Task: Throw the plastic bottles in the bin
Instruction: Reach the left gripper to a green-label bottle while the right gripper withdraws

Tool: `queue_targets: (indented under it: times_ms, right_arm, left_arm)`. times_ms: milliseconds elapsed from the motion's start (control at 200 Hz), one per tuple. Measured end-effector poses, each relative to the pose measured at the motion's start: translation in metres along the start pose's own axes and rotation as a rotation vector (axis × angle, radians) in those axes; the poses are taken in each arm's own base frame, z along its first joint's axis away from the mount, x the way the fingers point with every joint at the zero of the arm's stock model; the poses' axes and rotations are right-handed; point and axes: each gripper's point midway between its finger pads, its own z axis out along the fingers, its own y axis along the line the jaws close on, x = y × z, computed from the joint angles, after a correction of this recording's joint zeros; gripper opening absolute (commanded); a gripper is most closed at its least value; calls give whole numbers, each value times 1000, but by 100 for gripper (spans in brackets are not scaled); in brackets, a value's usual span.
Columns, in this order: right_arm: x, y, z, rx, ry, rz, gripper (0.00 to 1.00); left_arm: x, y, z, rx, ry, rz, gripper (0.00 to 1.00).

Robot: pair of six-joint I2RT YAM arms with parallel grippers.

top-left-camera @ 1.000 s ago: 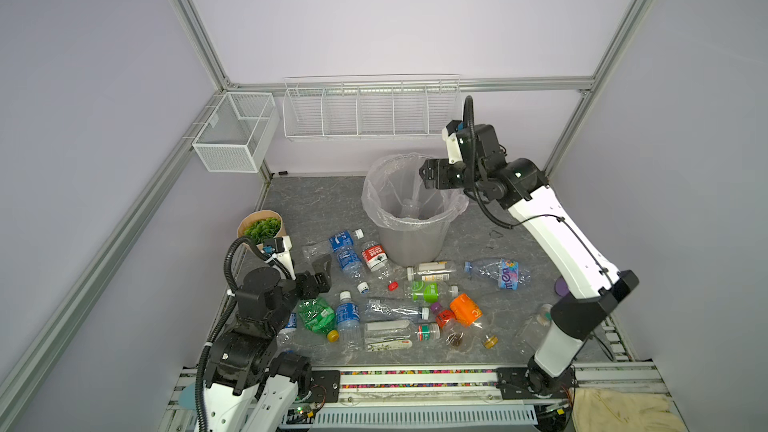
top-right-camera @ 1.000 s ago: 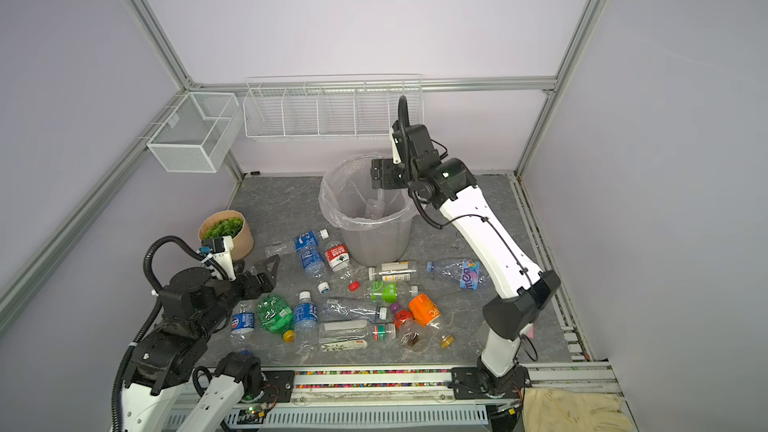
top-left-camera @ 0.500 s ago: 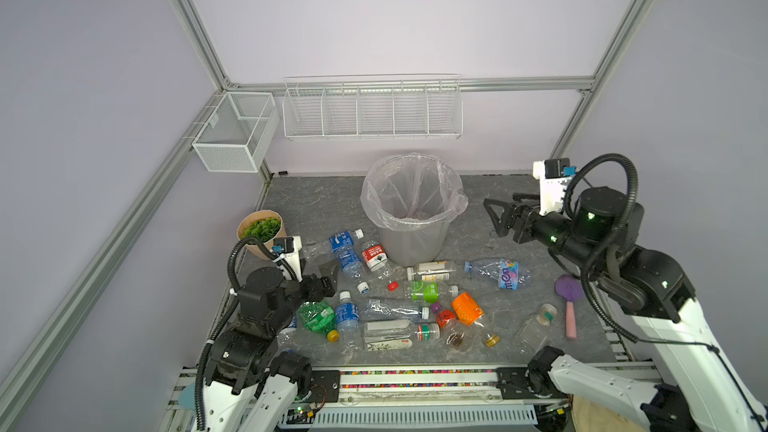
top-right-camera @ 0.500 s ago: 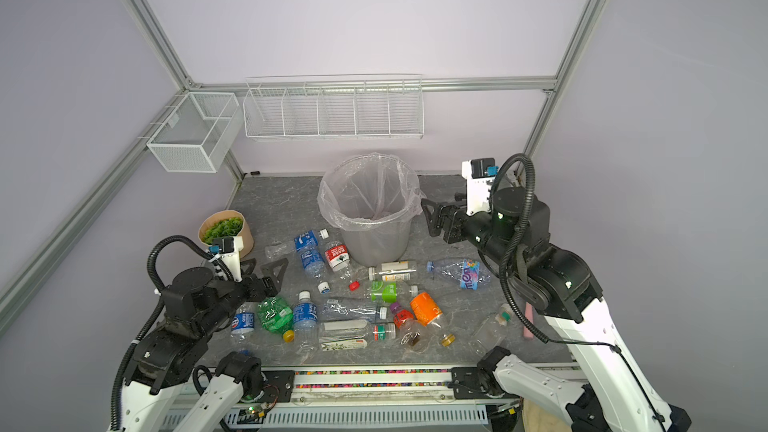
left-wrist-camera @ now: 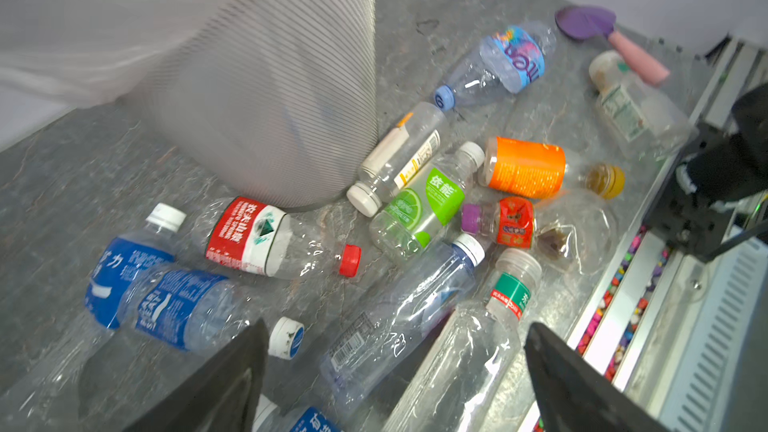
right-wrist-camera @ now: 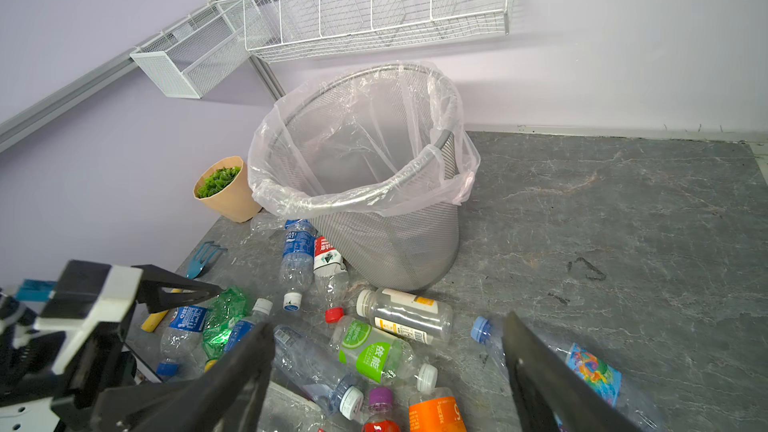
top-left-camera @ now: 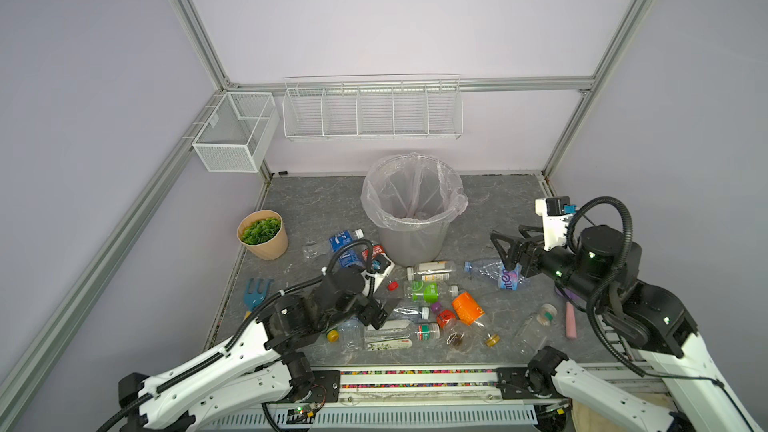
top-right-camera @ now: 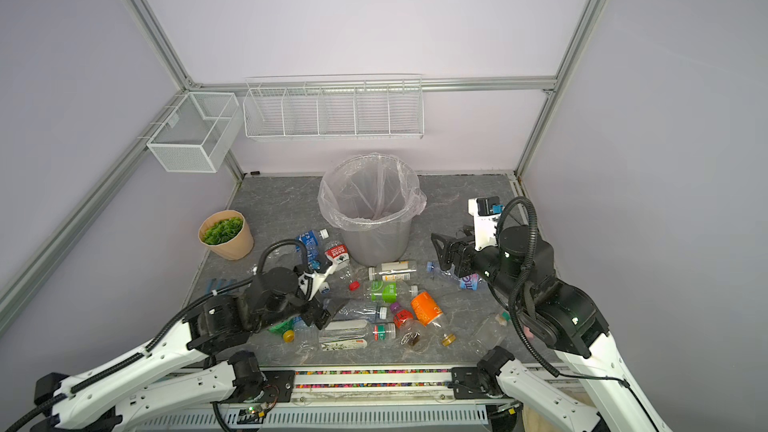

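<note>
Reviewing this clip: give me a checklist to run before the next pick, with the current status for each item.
1. Left gripper open, empty: ok.
2. Right gripper open, empty: ok.
3. Round grey mesh bin with clear plastic liner upright, mouth unobstructed: ok.
4. Clear crumpled plastic bottle with white cap seen between the left jaws: ok.
5. Blue hand rake with yellow handle apart from left gripper: ok.
6. Bin's contents: cannot tell.

Mostly hidden just behind the left gripper (top-left-camera: 382, 311), under its wrist: a green bottle (top-right-camera: 276, 328). Ahead, blurred and cropped: the bin (left-wrist-camera: 266, 97).
</note>
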Motion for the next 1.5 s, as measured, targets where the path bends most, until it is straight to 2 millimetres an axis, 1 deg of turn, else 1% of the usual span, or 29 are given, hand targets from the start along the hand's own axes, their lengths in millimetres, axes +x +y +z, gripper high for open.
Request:
queue_targets:
  times_ms: [75,210,275,340,460,555,635,785,940,1090,1295,1499]
  right_arm:
    - [5,-2,-1,3,9,-7,88]
    - [13,-4,-6,-1,21,-23,88]
    - [15,-4,-8,-6,24,-28,88]
    - [17,-3,-9,-10,28,-32,88]
    - [24,-3,-7,-17,43,-35,88]
    - [27,-2,-5,-30,57,-41,88]
    - [29,-2,-5,-33,61,-43,88]
    - [31,-3,-9,-33,56,-42,88]
    - [30,-3,-13,-37,43,-42,88]
    - [32,-4,-12,-35,49,-42,88]
    - [34,-4,-11,-33,55,-42,88]
    - [38,-6,-9,-27,62,-43,88]
  left_arm:
    - [3,-13,11,31,28,78,96]
    - [1,-33,19,82,23,168,96]
    - [5,-42,26,99,45,205,95]
    - [15,-52,37,115,93,246,95]
    - [41,-71,57,142,199,328,95]
    - [59,-79,66,151,273,378,94]
    - [67,-86,71,161,313,405,94]
    - [75,-92,78,176,357,425,91]
    - [84,-93,86,174,411,446,90]
    - [93,-93,92,168,475,463,90]
    - [116,-91,103,160,580,496,90]
    - [125,-91,105,161,616,515,88]
